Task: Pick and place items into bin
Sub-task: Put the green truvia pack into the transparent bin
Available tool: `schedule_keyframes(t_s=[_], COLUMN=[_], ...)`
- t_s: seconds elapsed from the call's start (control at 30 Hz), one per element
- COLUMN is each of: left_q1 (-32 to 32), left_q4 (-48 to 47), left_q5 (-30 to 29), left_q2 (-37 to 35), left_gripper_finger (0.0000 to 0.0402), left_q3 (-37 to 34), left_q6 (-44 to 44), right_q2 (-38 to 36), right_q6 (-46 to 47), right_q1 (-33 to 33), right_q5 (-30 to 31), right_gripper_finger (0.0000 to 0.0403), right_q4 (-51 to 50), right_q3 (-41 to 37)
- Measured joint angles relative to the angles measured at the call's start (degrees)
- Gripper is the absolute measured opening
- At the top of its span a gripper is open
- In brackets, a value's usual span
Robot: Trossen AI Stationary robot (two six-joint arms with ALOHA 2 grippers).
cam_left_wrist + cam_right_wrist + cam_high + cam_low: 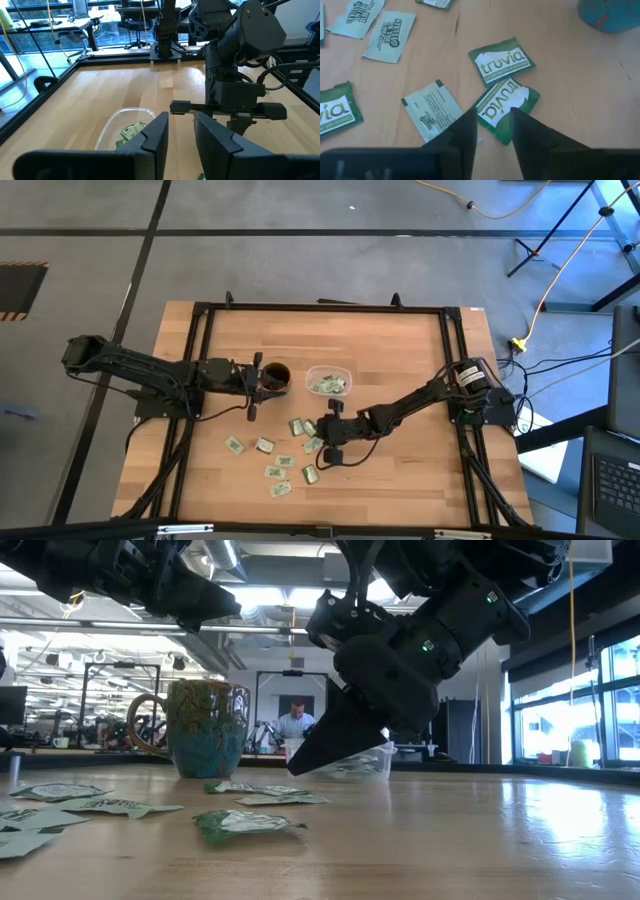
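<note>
Right gripper [491, 131] poised over overlapping Truvia packets [506, 103] — easy to pinch two, or none.

Jaws slightly parted, empty, mid-frame in the high view. Clear bin [328, 381] just above, holding a few packets; roughly ten loose below left. One mug [276, 374]. Left gripper [180, 135] beside it — narrow gap, empty.

Two green and white packets say "truvia" in green letters. One packet [501, 61] lies flat with the word the right way up. The other packet [505, 108] sits just below it, touching it, and its word slants up to the right. A third green packet [335, 111] at the edge shows only "via". The pale packets say "Stevia in the Raw".
</note>
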Motion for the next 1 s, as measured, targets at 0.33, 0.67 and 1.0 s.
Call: schedule_keyframes(t_s=[0.33,0.67,1.0], left_q1=[0.0,0.0,0.0], left_q4=[0.0,0.0,0.0], left_q5=[0.0,0.0,0.0], left_q2=[0.0,0.0,0.0], left_gripper_finger=[0.0088,0.0088,0.0088], left_q3=[0.0,0.0,0.0], left_q6=[0.0,0.0,0.0], right_q2=[0.0,0.0,0.0], right_q6=[-2.8,1.7,1.7], right_q1=[0.0,-0.8,-0.8], right_q5=[-0.1,-0.1,-0.2], right_gripper_finger=[0.0167,0.0130,0.0109], right_q4=[-0.2,-0.1,0.0], right_q3=[-0.2,-1.0,-1.0])
